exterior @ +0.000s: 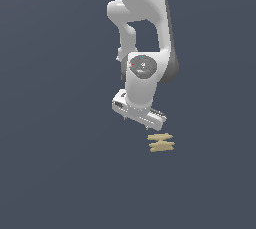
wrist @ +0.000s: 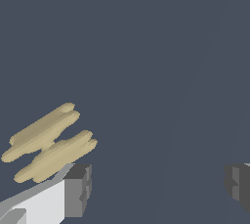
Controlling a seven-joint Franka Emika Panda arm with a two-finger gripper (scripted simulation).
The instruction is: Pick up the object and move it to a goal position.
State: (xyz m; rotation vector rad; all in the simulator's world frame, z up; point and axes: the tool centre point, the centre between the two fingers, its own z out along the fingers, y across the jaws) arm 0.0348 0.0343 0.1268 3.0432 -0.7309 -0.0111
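Now the gripper (wrist: 156, 184) hangs near the object (exterior: 161, 143), jaws spread wide and empty; the object lies flat just outside one fingertip (wrist: 78, 189).

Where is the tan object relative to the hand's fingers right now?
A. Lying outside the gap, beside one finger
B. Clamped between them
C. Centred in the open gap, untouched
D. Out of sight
A: in the wrist view the object lies beside one finger, and the hand is open with nothing in its gap.
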